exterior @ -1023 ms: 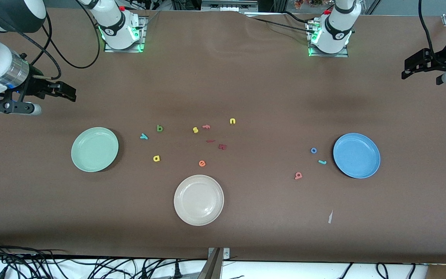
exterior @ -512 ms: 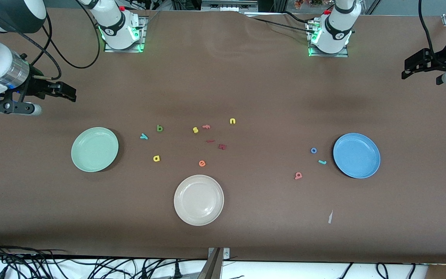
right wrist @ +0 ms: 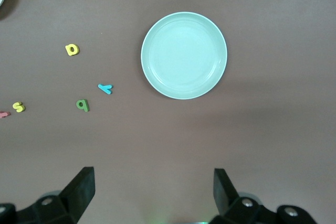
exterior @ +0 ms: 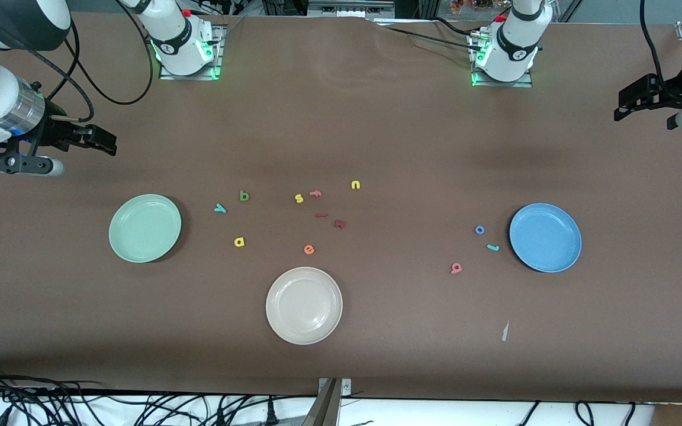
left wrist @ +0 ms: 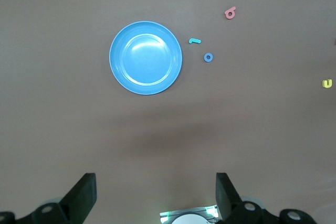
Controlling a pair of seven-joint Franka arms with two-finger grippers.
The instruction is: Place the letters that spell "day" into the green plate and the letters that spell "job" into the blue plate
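Nothing has been sorted yet. The green plate (exterior: 145, 228) and blue plate (exterior: 545, 237) lie bare; the "day" letters (exterior: 239, 241) and "job" letters (exterior: 480, 229) rest on the tabletop (exterior: 376, 130) beside their plates. The left end effector (exterior: 634, 100) and right end effector (exterior: 95, 139) hang released, empty, over the tabletop's ends.

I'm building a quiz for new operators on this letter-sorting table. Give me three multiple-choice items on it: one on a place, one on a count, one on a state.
1. Where does the blue "o" lie?
A. in the blue plate
B. on the table beside the blue plate
C. in the cream-white plate

2. How many plates are on the table?
A. two
B. three
C. four

3. What does the green plate hold?
A. nothing
B. the yellow "a"
C. three letters

Answers: 1 B, the ring sits on the cloth just off the rim. 2 B, green, blue and the cream-white plate. 3 A, its bowl is bare; the yellow "a" lies on the table.
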